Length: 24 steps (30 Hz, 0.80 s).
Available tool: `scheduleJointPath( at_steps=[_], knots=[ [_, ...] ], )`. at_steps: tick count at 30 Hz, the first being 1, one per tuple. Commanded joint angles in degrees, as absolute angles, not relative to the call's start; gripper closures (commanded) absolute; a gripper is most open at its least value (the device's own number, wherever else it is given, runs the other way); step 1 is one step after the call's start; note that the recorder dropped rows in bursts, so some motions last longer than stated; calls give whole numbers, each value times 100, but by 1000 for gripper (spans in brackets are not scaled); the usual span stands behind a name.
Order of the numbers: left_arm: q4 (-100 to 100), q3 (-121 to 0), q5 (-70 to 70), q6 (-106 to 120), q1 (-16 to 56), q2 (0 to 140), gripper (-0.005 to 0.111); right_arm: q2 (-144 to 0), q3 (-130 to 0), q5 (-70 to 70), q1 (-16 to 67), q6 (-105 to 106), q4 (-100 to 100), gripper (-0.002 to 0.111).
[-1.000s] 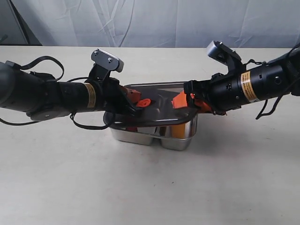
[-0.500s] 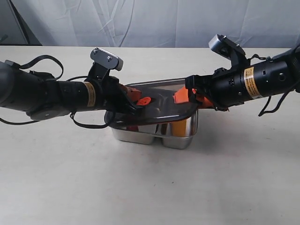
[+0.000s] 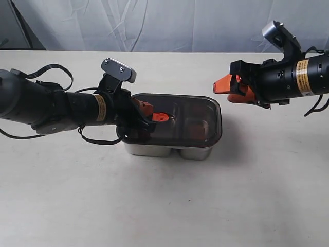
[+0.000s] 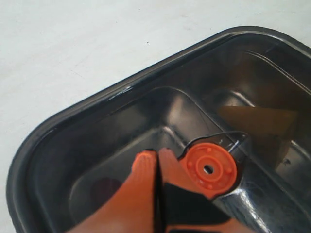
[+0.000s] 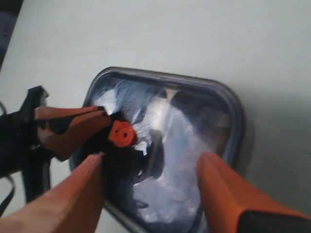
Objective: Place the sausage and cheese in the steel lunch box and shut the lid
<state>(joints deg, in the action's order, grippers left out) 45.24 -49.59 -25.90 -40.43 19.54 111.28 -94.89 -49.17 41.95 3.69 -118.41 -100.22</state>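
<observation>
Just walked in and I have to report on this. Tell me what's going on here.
A two-armed robot is closing a lunch box. The dark translucent lid sits level on the steel lunch box on the table. The left hand is shut, its tips on the lid right beside the orange valve tab. The right hand hangs open, off to the side of the box, holding nothing. A brownish wedge, likely the cheese, shows faintly through the lid.

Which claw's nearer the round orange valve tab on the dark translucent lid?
Left. The left claw, shut, sits beside the tab; the right claw hangs open beyond the lid's other end.
</observation>
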Motion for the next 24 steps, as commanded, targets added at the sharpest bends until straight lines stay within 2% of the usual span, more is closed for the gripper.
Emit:
scheduleJointPath(
  at_steps=[1, 5, 14, 24],
  knots=[
    [4744, -4783, -1674, -4044, 2012, 11370, 107, -9451, -4935, 5030, 412, -11848, -9995, 72],
    [4744, -4783, -1674, -4044, 2012, 11370, 107, -9462, -4778, 4876, 586, -11848, -9995, 109],
    [4658, -4783, -1724, -4044, 2012, 11370, 107, -9535, -4009, 3289, 927, -11681, -9995, 109],
    [4658, -4783, -1794, -4044, 2012, 11370, 107, -10480, -3976, 3166, 927, -11640, -9995, 109]
  ],
)
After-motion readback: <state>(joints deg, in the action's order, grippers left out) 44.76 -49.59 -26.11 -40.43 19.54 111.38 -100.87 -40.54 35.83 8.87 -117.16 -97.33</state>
